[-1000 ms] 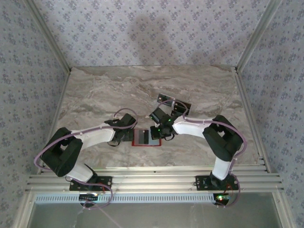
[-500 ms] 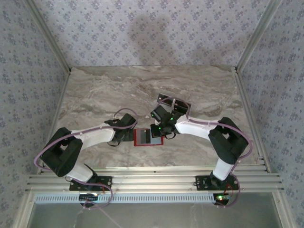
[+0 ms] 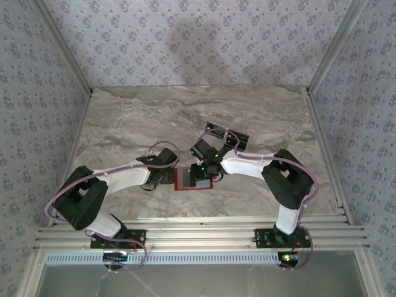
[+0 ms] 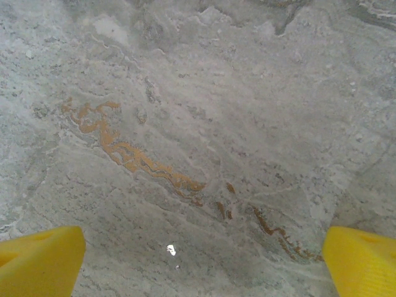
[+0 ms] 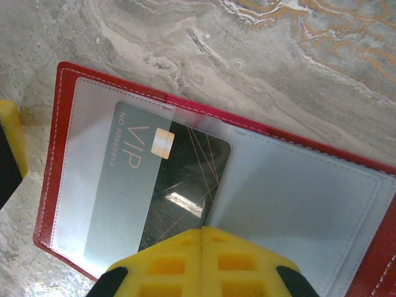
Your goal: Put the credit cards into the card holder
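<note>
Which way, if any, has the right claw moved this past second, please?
Yes: the right claw has shifted left, away from the loose credit cards and farther over the card holder.

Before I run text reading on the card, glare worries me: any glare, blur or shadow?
Right wrist: glare streak on the card, VIP readable. Left wrist: tiny bright spot on the table. Top external: soft shadow on the back wall.

Soft even light, small glare spots, mild blur
</note>
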